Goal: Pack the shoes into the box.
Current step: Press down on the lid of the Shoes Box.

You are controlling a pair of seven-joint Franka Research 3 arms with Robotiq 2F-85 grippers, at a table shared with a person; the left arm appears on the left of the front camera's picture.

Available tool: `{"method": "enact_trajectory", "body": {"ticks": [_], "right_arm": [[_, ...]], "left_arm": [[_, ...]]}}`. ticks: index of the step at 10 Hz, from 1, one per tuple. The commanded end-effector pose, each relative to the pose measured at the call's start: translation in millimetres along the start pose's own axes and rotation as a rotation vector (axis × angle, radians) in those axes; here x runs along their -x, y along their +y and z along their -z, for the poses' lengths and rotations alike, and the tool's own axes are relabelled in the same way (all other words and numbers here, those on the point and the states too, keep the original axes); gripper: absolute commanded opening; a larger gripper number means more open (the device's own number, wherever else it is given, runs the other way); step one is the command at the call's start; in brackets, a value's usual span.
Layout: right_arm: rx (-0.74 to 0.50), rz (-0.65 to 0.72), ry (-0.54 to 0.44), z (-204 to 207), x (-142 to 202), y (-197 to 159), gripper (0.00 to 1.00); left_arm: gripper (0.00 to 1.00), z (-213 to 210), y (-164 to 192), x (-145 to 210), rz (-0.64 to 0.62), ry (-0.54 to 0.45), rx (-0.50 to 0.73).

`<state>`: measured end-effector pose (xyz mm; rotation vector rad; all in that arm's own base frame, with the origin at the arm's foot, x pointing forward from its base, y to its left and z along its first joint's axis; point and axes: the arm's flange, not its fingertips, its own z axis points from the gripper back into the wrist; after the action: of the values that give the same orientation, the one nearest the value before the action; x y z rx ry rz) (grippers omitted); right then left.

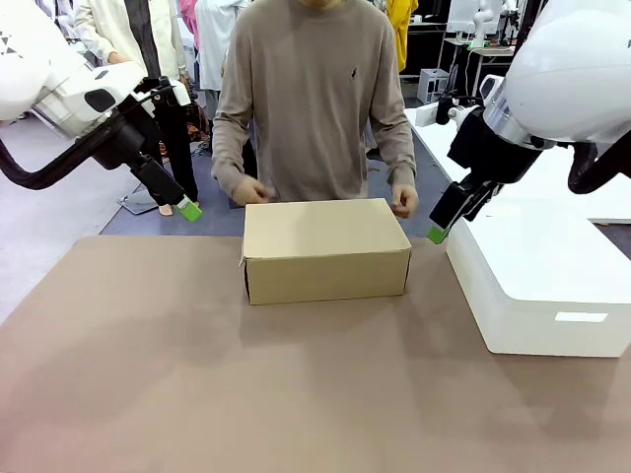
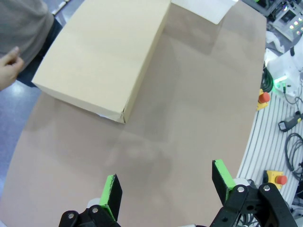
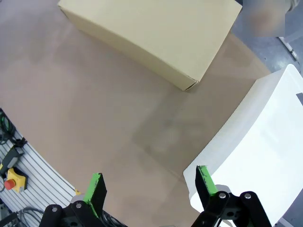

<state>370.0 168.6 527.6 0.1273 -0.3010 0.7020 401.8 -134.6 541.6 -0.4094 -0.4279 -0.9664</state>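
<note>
The cardboard box (image 1: 326,249) sits closed at the far middle of the table (image 1: 197,374), lid down. A person's hands (image 1: 404,201) hover just behind it. The left gripper (image 2: 165,189) hangs above the table's left, jaws wide, empty. The right gripper (image 3: 149,187) hangs beside the white box (image 1: 542,276), jaws wide, empty.

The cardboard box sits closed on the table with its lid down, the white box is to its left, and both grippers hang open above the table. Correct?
Not quite. The white box is on the right of the cardboard box, as the front view shows. The rest holds.
</note>
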Motion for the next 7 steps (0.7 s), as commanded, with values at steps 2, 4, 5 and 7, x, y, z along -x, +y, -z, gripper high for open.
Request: {"method": "enact_trajectory", "body": {"ticks": [2,4,5,7], "right_arm": [[0.001,-0.006,0.007,-0.5,-0.4,0.7,1.0],[0.001,-0.006,0.007,-0.5,-0.4,0.7,1.0],[0.001,-0.006,0.007,-0.5,-0.4,0.7,1.0],[0.001,-0.006,0.007,-0.5,-0.4,0.7,1.0]], "left_arm": [[1.0,-2.4,1.6,-0.6,0.001,0.007,-0.005],[1.0,-2.4,1.6,-0.6,0.001,0.007,-0.005],[1.0,-2.4,1.6,-0.6,0.001,0.007,-0.005],[1.0,-2.4,1.6,-0.6,0.001,0.007,-0.005]]}}
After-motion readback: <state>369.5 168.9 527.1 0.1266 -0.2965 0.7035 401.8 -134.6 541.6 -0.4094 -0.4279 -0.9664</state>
